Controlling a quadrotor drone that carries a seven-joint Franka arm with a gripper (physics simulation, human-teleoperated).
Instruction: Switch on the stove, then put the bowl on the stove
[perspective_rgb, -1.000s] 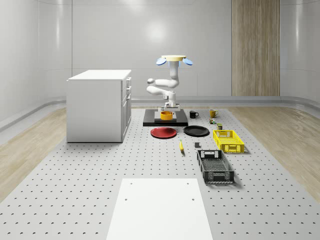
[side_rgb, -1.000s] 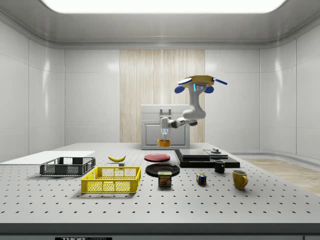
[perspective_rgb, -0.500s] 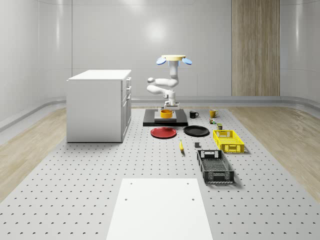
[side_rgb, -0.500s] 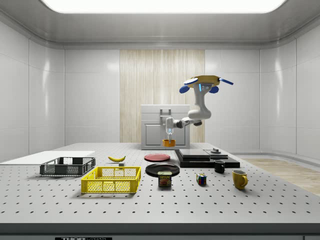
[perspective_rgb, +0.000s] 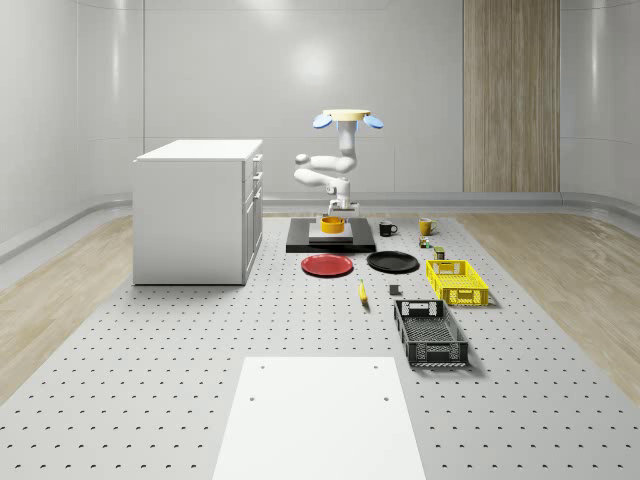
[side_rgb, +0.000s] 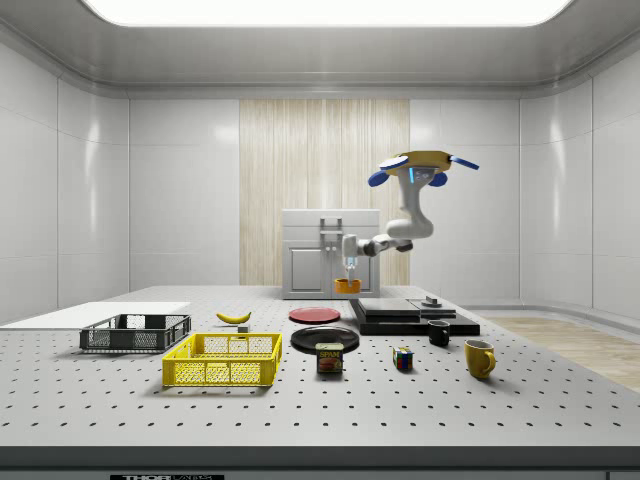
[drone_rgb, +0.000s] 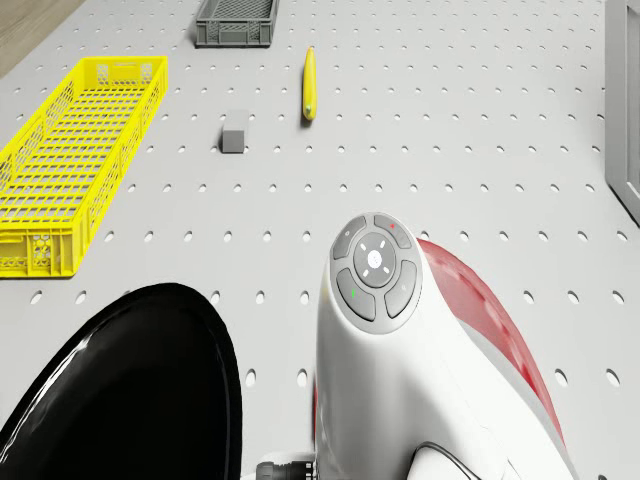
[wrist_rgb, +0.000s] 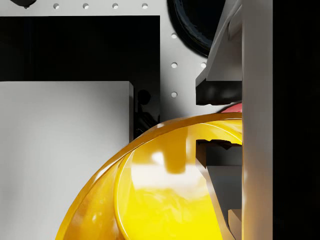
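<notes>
The yellow bowl (perspective_rgb: 332, 225) (side_rgb: 347, 286) hangs in the air just above the stove (perspective_rgb: 331, 238) (side_rgb: 405, 312), at the stove's left edge in the side view. My gripper (perspective_rgb: 336, 209) (side_rgb: 350, 268) (wrist_rgb: 220, 122) is shut on the bowl's rim, one finger (wrist_rgb: 220, 82) outside it and one inside. In the wrist view the bowl (wrist_rgb: 165, 190) partly overlaps the stove's grey plate (wrist_rgb: 65, 140) on its black base (wrist_rgb: 75, 45). The drone (perspective_rgb: 347, 118) (side_rgb: 422, 165) hovers high over the stove with the arm bent down.
A red plate (perspective_rgb: 327, 265) (drone_rgb: 495, 335) and a black plate (perspective_rgb: 392, 262) (drone_rgb: 140, 390) lie in front of the stove. Further out are a yellow crate (perspective_rgb: 456, 281) (drone_rgb: 70, 150), a banana (drone_rgb: 309, 85), a grey crate (perspective_rgb: 430, 333), mugs (perspective_rgb: 388, 228) and a white cabinet (perspective_rgb: 198, 210).
The drone and arm have carried the bowl to the side view's right, from over the red plate to the stove's edge. The gripper stays shut on the bowl.
</notes>
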